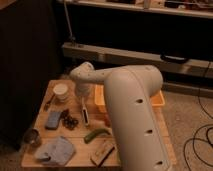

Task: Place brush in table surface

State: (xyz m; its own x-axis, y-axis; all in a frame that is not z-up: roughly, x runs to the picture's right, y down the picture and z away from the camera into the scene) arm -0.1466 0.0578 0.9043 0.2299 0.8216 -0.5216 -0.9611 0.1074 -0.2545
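I see the gripper low over the table surface, at the end of the white arm. Whether it is clamped or has let go, I cannot tell. Its finger shows on its near side, pale end towards the gripper and dark tip pointing down over the planks. A white cup stands just beside the gripper on one side and the orange tub on the other. Further out, past the gripper, lie a green vegetable, a wooden block brush, a blue sponge and a blue cloth.
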